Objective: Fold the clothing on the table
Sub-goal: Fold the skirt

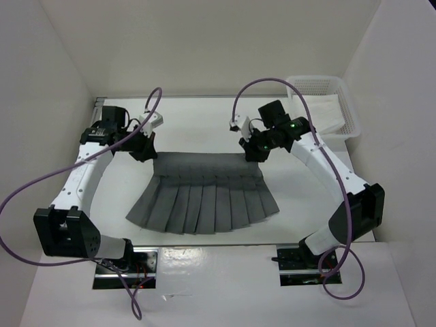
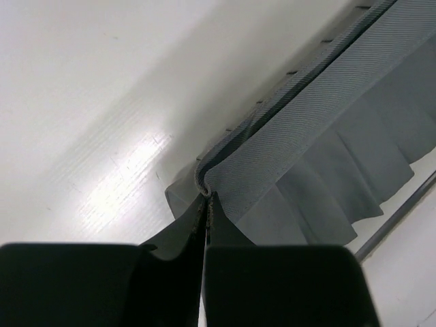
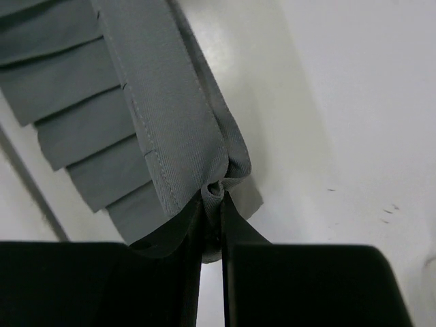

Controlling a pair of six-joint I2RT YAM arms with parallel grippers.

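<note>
left gripper (image 1: 142, 151) and right gripper (image 1: 253, 154) each clamped tight on a waistband corner of the grey skirt (image 1: 204, 201), hem spread on the table (image 1: 197, 117); best to hold the band taut and bring both corners level toward the hem

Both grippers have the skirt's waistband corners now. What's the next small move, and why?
Probably lift both corners together and carry the waistband toward the near hem. The left gripper and right gripper are each shut on a waistband corner of the skirt, which is held up with only the hem part on the table, not yet folded.
</note>
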